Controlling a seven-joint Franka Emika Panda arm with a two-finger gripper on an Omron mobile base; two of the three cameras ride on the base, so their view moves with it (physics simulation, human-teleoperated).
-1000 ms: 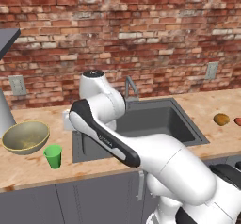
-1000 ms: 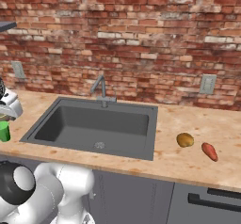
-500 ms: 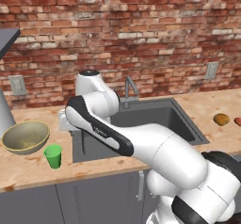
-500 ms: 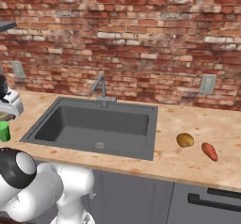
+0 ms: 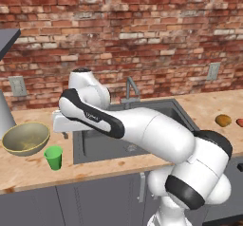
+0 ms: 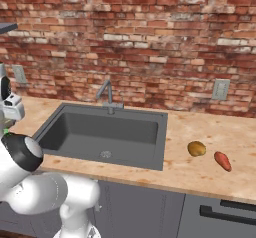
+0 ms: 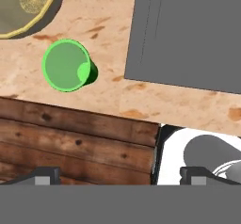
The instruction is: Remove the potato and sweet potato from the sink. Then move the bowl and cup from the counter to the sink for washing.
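Observation:
The green cup (image 5: pixel 53 157) stands on the counter left of the dark sink (image 5: pixel 92 146), just in front of the olive-yellow bowl (image 5: pixel 26 137). My gripper (image 5: pixel 64 134) hangs open above the counter between the cup and the sink's left edge, holding nothing. The hand view looks straight down: the cup (image 7: pixel 66 65) is up and to the left, the bowl (image 7: pixel 23 6) sits in the top corner, and the sink (image 7: pixel 188 30) lies to the right. The potato (image 6: pixel 196 148) and the sweet potato (image 6: pixel 222 161) lie on the counter right of the sink (image 6: pixel 100 132).
A grey tap (image 6: pixel 107 96) rises behind the sink against the brick wall. The counter's front edge (image 7: pixel 80 108) runs just below the cup, with wooden floor beyond it. My own arm covers much of the sink in the left base view.
The hand has drifted a little left, from over the sink's left edge to above the counter by the cup. The jaws have stayed open. The cup, bowl and vegetables have not moved.

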